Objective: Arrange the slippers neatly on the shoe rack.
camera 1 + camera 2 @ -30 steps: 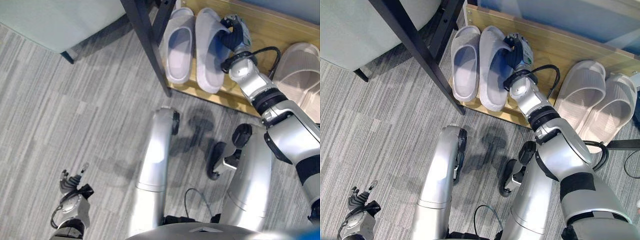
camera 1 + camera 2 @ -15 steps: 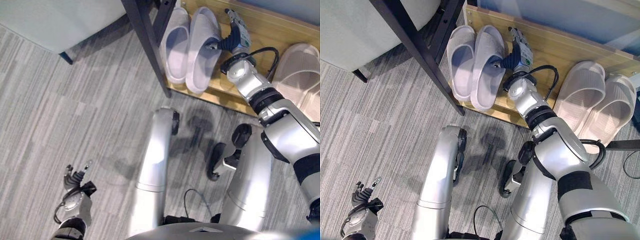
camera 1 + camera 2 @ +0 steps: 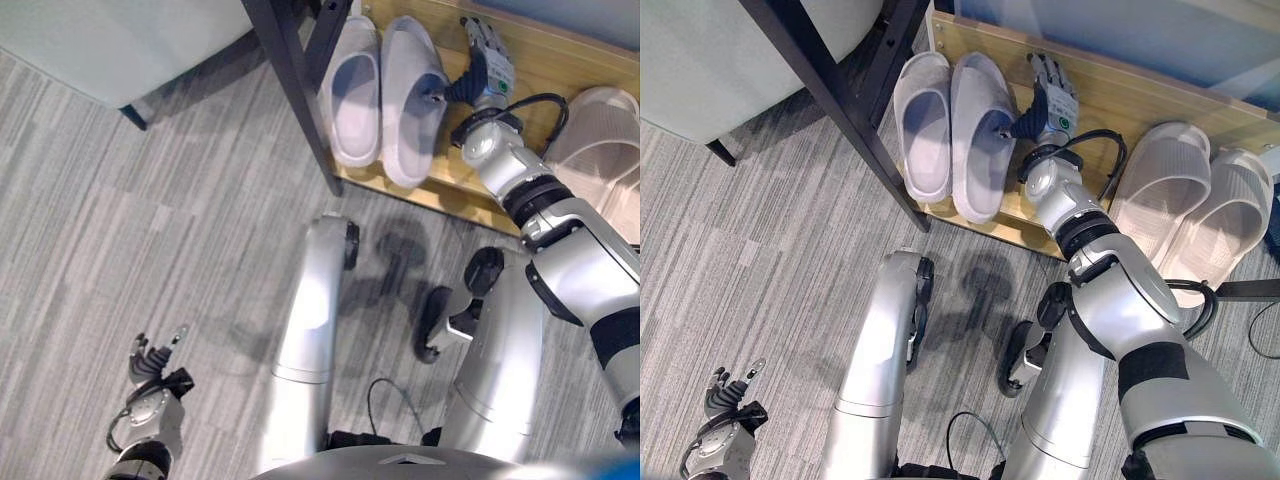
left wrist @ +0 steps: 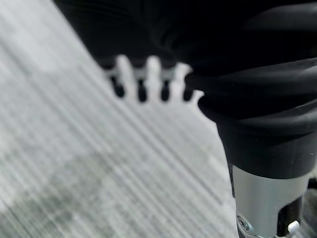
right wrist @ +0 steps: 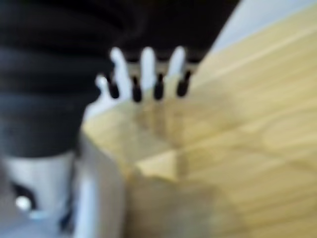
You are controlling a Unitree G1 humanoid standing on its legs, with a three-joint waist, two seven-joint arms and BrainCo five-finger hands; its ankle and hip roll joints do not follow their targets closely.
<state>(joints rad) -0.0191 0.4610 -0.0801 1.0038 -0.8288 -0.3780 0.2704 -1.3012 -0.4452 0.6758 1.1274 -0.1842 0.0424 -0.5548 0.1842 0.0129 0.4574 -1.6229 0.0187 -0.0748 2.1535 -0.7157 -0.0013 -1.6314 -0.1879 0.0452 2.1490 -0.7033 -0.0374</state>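
Observation:
Two pale grey slippers (image 3: 355,95) (image 3: 410,105) lie side by side, toes toward the wall, at the left end of the low wooden shoe rack (image 3: 535,55). My right hand (image 3: 485,70) hovers over the rack just right of the right-hand slipper. It is open, with straight fingers (image 5: 143,74) over bare wood, and its thumb is against that slipper's right edge. My left hand (image 3: 155,365) hangs low over the carpet at the lower left, fingers (image 4: 143,82) relaxed and open, holding nothing.
A beige pair of slippers (image 3: 1165,200) (image 3: 1225,225) lies on the rack's right part. A black slanted frame leg (image 3: 300,90) stands right beside the grey pair. A pale panel (image 3: 120,40) covers the upper left. Grey striped carpet (image 3: 150,220) spreads out in front.
One second ago my right hand gripped the right grey slipper; it has since let go and straightened its fingers. The slipper, tilted half a second ago, now lies parallel to its mate.

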